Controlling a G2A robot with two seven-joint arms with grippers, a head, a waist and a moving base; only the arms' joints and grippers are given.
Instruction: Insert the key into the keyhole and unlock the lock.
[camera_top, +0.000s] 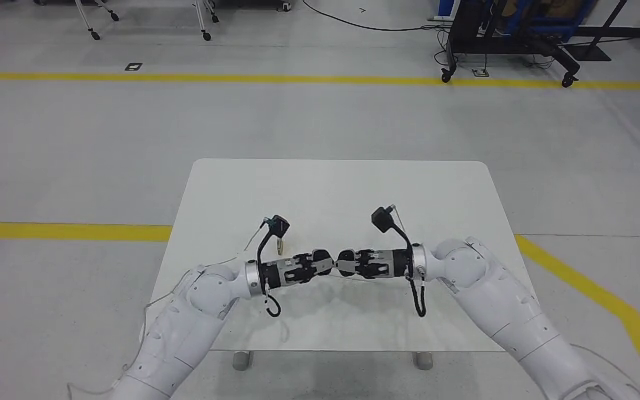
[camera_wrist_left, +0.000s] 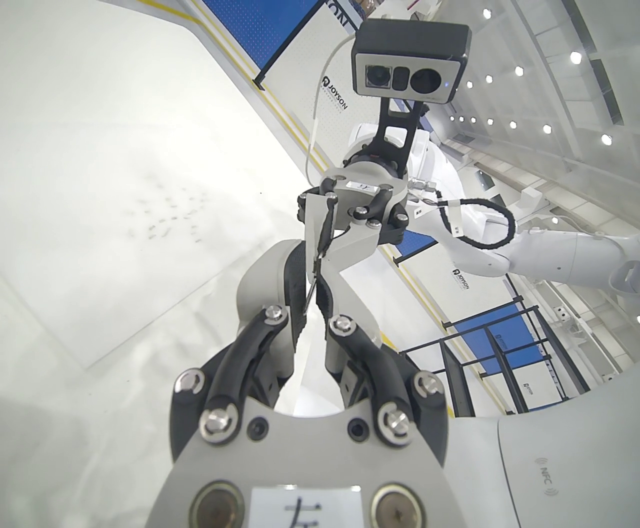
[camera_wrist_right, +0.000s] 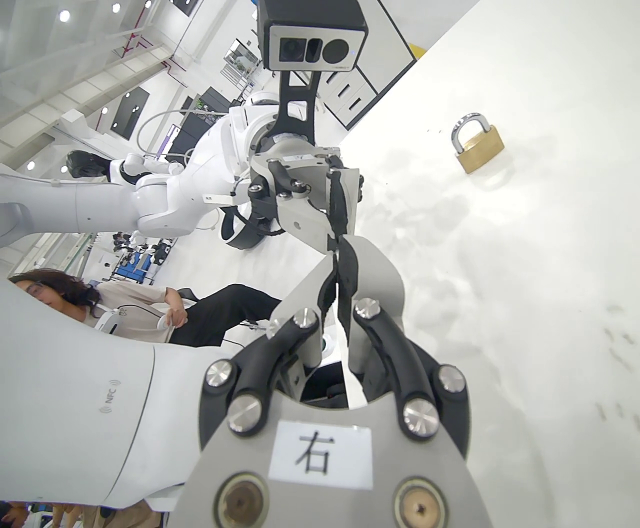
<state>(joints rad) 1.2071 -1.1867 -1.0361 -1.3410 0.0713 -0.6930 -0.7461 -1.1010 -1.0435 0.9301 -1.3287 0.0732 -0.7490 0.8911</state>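
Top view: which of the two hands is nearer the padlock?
The left hand; the brass padlock lies beside its wrist, on the far side.

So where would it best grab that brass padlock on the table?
Probably the brass body, from straight above, fingers pinching its two opposite side edges. It stands upright on the table, and the shackle is thin and rounded, likelier to slip.

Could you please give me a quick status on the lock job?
Left pincer and right pincer shut, tip to tip. Thin key between them, holder unclear. Padlock on table, apart, shackle closed. Nothing blocks it.
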